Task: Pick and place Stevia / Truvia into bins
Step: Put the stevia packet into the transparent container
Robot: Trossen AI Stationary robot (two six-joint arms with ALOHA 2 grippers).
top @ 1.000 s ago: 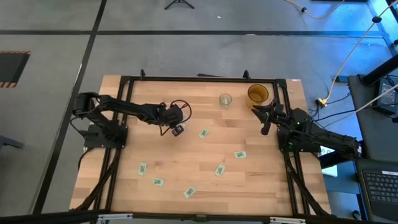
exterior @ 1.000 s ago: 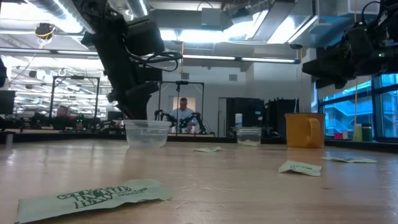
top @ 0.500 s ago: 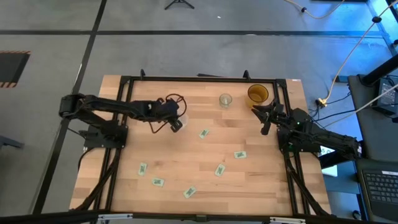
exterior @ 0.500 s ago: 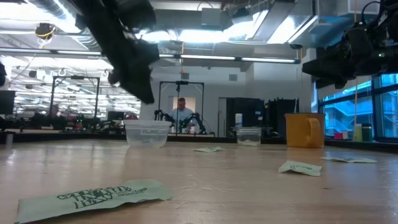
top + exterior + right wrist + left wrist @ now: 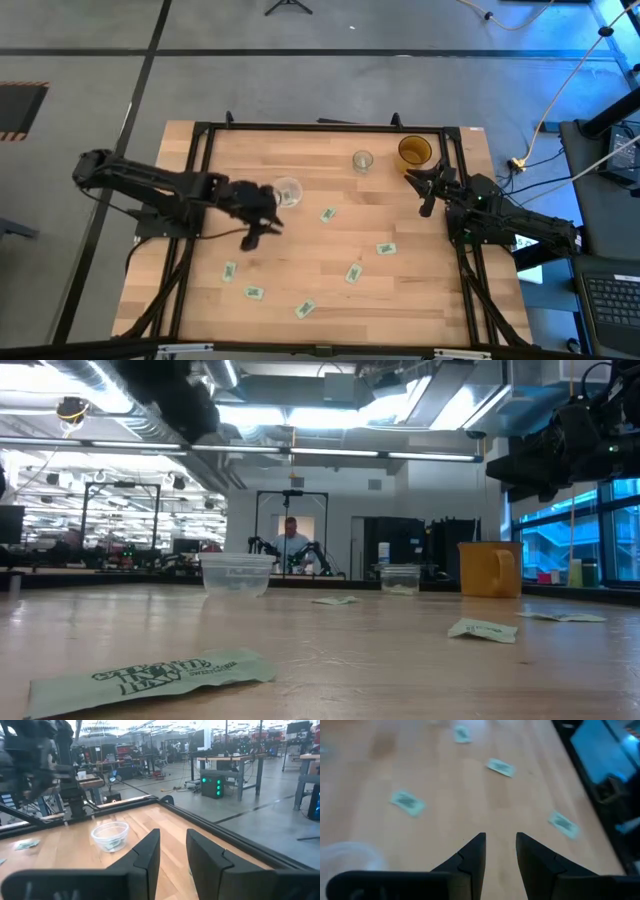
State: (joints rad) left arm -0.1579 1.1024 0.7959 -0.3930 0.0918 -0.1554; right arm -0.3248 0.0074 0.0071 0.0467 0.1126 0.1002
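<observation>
Several pale green Stevia sachets lie flat on the wooden table: one near the middle, others toward the right and near edge, and more at the near left. The bins stand at the far side: a wide clear cup, a small clear cup and an amber cup. My left gripper hangs open above bare table, near-left of the wide cup, its fingers holding nothing. My right gripper waits open at the right edge.
A black frame runs along the table's edges. In the low view one sachet lies close in front and another to the right. A person stands far off in the room behind.
My left gripper has drawn back from over the wide clear cup, rising and moving toward the table's near-left, and has turned as it went. In the low view it has climbed almost out of the picture. The sachets and cups have stayed where they were.
</observation>
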